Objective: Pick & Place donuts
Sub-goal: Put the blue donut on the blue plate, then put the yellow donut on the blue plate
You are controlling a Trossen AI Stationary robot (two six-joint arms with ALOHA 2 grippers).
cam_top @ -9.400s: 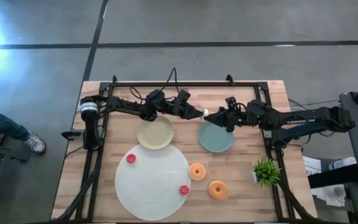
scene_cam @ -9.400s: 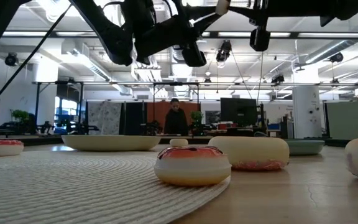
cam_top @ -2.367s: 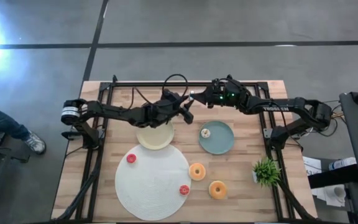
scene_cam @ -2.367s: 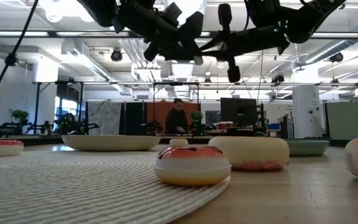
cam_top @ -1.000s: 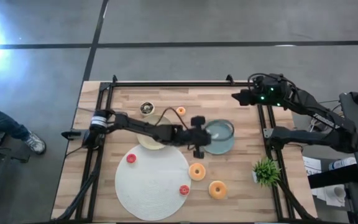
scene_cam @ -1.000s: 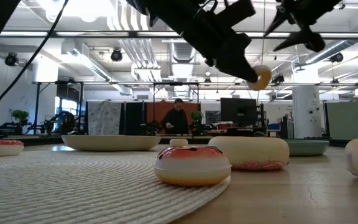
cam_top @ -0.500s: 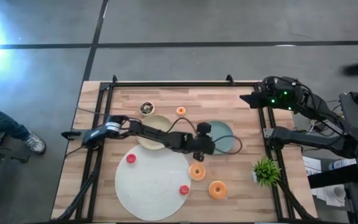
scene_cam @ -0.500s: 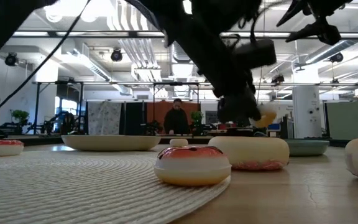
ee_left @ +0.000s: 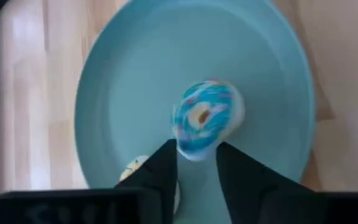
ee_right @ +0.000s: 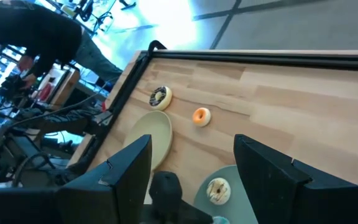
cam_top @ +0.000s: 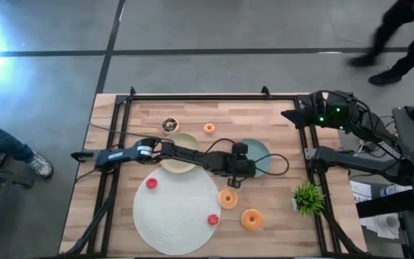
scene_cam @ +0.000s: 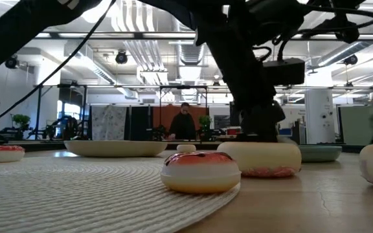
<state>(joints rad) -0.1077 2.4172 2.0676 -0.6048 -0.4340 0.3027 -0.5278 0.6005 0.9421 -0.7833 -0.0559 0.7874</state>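
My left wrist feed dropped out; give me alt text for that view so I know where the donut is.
A blue-swirled donut sits over the teal plate, just beyond the tips of the left gripper, whose fingers stand slightly apart. A second, pale donut peeks out beside one finger on the same plate, with bare wood table around it.

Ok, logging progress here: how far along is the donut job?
Done: a pale toy donut lies on the round teal plate. In hand: the open left gripper hovers over a blue-iced donut there. Left: orange donuts, red donuts, a brown donut off-plate. Right gripper waits, open.
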